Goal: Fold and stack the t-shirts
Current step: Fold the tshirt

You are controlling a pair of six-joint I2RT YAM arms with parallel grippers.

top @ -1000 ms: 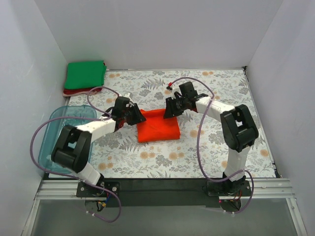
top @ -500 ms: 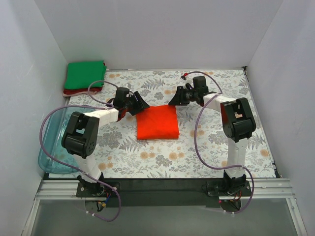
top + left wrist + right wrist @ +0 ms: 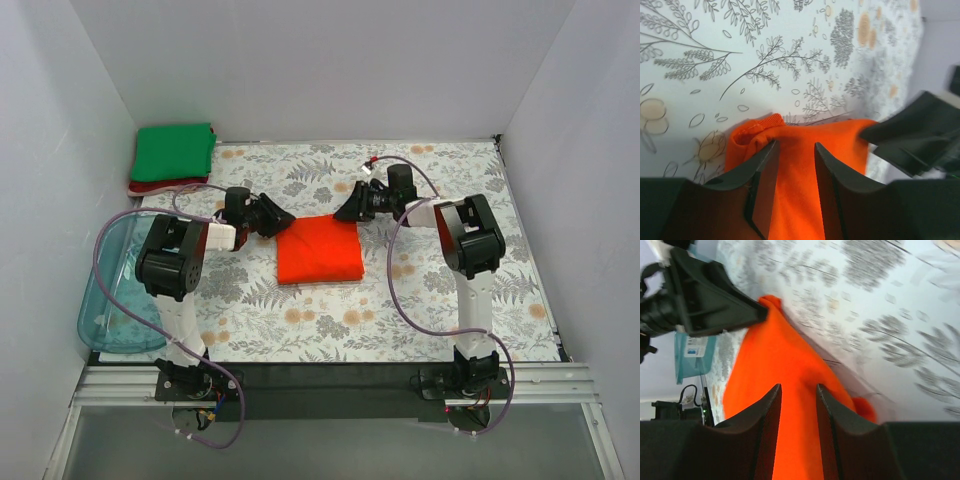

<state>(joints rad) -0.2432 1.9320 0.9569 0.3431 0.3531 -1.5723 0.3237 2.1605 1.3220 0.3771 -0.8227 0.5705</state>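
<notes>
The orange-red t-shirt point(image 3: 320, 252) lies folded into a flat square on the floral table cover. My left gripper point(image 3: 283, 217) is at its far left corner. My right gripper point(image 3: 346, 211) is at its far right corner. Both arms lie low and stretched out. In the left wrist view my left gripper point(image 3: 794, 145) stands narrowly parted with the orange-red cloth point(image 3: 840, 145) between the fingers. The right wrist view shows the same for my right gripper point(image 3: 798, 386) on the cloth point(image 3: 775, 350). The green t-shirt point(image 3: 173, 151) lies folded on the dark red one point(image 3: 146, 186) at the far left.
The clear blue plastic tub point(image 3: 104, 300) sits at the left edge beside the left arm. White walls close in the table on the left, back and right. Purple cables loop from both arms. The other gripper shows in each wrist view.
Both grippers stayed at the shirt's far corners, moved slightly back and sank low. The shirt stayed a flat square.
</notes>
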